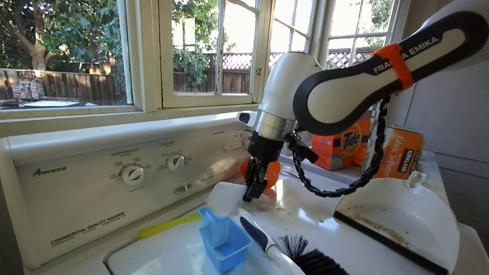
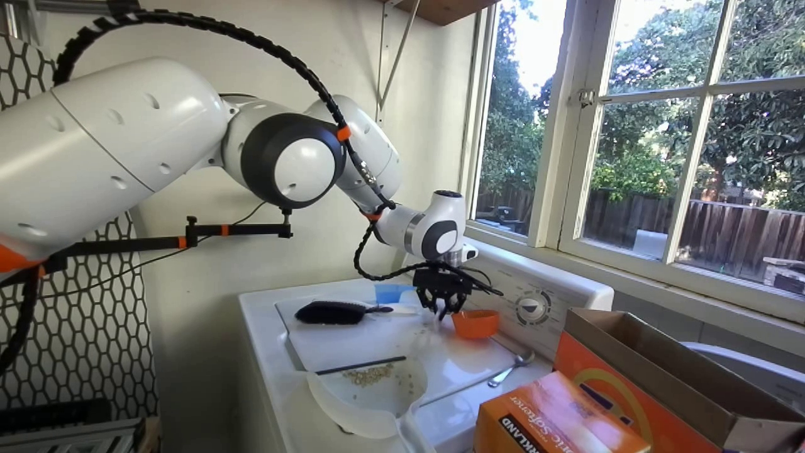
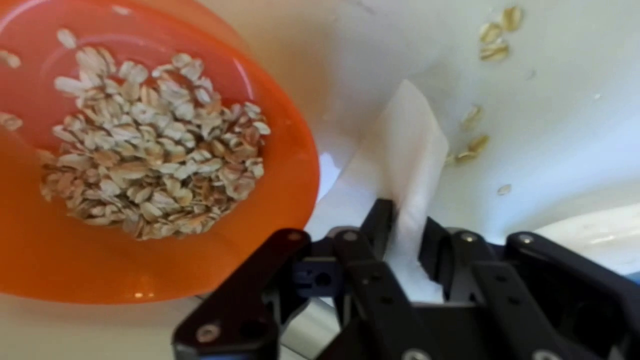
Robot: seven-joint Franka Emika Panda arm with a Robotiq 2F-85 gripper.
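My gripper (image 3: 406,225) is shut on a strip of thin white cloth or paper (image 3: 417,142), which runs up between the fingers and folds to a point ahead of them. Which material it is, I cannot tell. In an exterior view the gripper (image 1: 250,196) points down just above the white washer top. Close beside it stands an orange bowl (image 3: 150,272), holding a heap of oat flakes (image 3: 150,145); another exterior view shows this bowl (image 2: 476,326) just to the right of the fingers. Several loose flakes (image 3: 494,50) lie on the white surface near the cloth.
A blue scoop (image 1: 225,248), a yellow utensil (image 1: 170,225) and a black-bristled brush (image 1: 321,261) lie near the gripper. A white dustpan (image 1: 405,206) bears flakes. Detergent (image 1: 340,147) and softener (image 1: 405,152) boxes stand behind; a spoon (image 2: 512,370) lies near them. The control panel (image 1: 206,160) rises alongside.
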